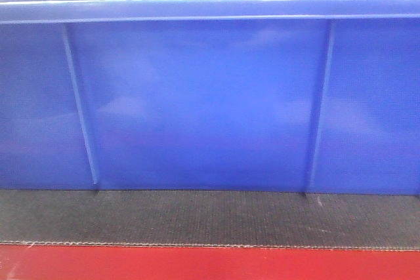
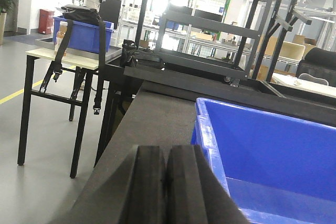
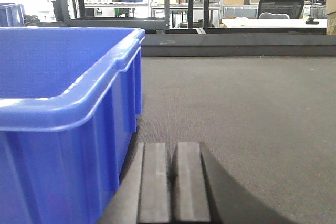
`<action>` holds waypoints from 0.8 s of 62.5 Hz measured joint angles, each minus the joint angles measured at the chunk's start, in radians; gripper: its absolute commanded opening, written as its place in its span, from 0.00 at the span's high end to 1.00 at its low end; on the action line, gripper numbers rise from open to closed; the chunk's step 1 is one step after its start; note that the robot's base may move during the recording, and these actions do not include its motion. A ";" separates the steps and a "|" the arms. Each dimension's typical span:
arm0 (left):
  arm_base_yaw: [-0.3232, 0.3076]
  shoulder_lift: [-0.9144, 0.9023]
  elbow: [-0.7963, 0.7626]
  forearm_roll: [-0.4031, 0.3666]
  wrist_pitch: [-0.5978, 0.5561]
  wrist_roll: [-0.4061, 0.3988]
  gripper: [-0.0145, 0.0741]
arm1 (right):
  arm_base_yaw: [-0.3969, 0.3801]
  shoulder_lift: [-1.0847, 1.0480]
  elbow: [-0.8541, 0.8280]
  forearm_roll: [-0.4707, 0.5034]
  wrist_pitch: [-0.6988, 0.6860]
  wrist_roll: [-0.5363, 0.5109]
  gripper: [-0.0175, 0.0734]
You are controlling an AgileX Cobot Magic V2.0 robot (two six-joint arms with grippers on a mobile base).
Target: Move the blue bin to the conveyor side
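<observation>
Between our two wrists, the blue bin sits on the conveyor.
Left gripper and right gripper both pressed together, empty, flanking it; we judge bracing and pushing comes next.

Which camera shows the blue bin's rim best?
The right wrist view: the blue bin shows its rolled rim and corner clearly. The front view shows mostly one ribbed wall; the left wrist view shows part of the inside.
</observation>
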 measured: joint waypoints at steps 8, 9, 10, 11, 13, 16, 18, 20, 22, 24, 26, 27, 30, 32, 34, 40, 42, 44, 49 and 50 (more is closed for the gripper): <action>0.000 0.000 0.004 0.000 -0.002 0.000 0.83 | 0.000 0.000 0.000 0.000 0.000 0.000 0.90; 0.000 0.000 0.005 0.000 -0.005 0.000 0.83 | 0.000 0.000 0.000 0.000 0.000 0.000 0.90; 0.000 -0.003 0.008 0.000 -0.005 0.000 0.83 | 0.000 0.000 0.000 0.000 0.000 0.000 0.90; 0.000 -0.005 0.014 0.000 -0.007 0.000 0.83 | 0.000 0.000 0.000 0.000 0.000 0.000 0.90; 0.000 -0.009 0.027 0.000 -0.014 0.000 0.83 | 0.000 0.000 0.000 0.000 0.000 0.000 0.90; 0.000 -0.015 0.053 -0.011 -0.033 0.031 0.83 | 0.000 0.000 0.000 0.000 0.000 0.000 0.90; 0.000 -0.015 0.079 -0.029 -0.054 0.075 0.83 | 0.000 0.000 0.000 0.000 0.000 0.000 0.90; 0.000 -0.016 0.107 -0.051 -0.075 0.122 0.83 | 0.000 0.000 0.000 0.000 0.000 0.000 0.90; 0.000 -0.016 0.130 -0.082 -0.100 0.174 0.83 | 0.000 0.000 0.000 0.000 -0.002 0.000 0.90; 0.000 -0.017 0.154 -0.128 -0.129 0.236 0.83 | 0.000 0.000 0.000 0.000 -0.002 0.000 0.90; 0.000 -0.017 0.185 -0.168 -0.159 0.289 0.83 | 0.000 0.000 0.001 0.000 -0.002 0.000 0.90; 0.000 -0.017 0.197 -0.180 -0.170 0.308 0.83 | 0.000 0.000 0.001 0.000 -0.002 0.000 0.90; 0.000 -0.017 0.239 -0.208 -0.200 0.349 0.83 | 0.000 0.000 0.001 0.000 -0.002 0.000 0.90; 0.000 -0.017 0.264 -0.223 -0.217 0.365 0.83 | 0.000 0.000 0.001 0.000 -0.002 0.000 0.90; 0.000 -0.017 0.282 -0.231 -0.228 0.382 0.83 | 0.000 0.000 0.001 0.000 -0.002 0.000 0.90; 0.000 -0.017 0.325 -0.243 -0.247 0.399 0.83 | 0.000 0.000 0.001 0.000 -0.002 0.000 0.90; 0.000 -0.017 0.334 -0.246 -0.256 0.402 0.83 | 0.000 0.000 0.001 0.000 -0.002 0.000 0.90; 0.000 -0.017 0.343 -0.246 -0.270 0.404 0.83 | 0.000 0.000 0.001 0.000 -0.002 0.000 0.90; 0.000 -0.017 0.365 -0.248 -0.300 0.404 0.83 | 0.000 0.000 0.001 0.000 -0.002 0.000 0.90; 0.000 -0.017 0.368 -0.248 -0.306 0.401 0.83 | 0.000 0.000 0.001 0.000 -0.002 0.000 0.90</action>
